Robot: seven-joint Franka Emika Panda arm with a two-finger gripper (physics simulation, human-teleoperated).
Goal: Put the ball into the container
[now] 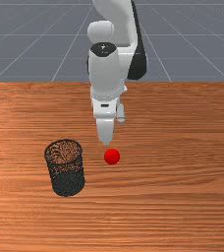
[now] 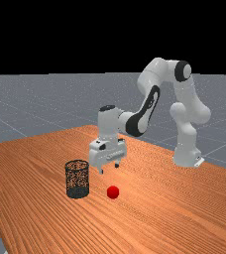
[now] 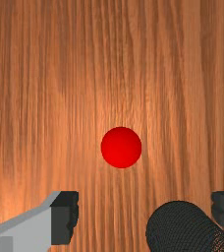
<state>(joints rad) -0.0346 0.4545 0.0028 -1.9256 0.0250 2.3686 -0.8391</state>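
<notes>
**Unladen gripper (image 2: pixel 109 168) hangs above a smooth red ball (image 3: pixel 121 147)**

The gripper holds nothing, its two fingers (image 3: pixel 65 218) parted widely enough to admit the ball. The ball rests on the orange-brown wooden surface (image 2: pixel 35 166), below the gripper and somewhat off the line between its fingers. To the front view's left of the gripper, the black mesh cylindrical container (image 1: pixel 68 183) stands upright, its mouth facing up.

The reach appears to be the step in hand; the next move should centre the gripper over the ball, then lower it. The ball is probably light and fairly firm, unlikely to break, but its smooth, round skin may let it roll or squirt away from an uneven touch. The best hold is across its widest part, from two opposite sides, with a gentle, even squeeze. The container looks light too, so a knock during the descent could tip it.
</notes>
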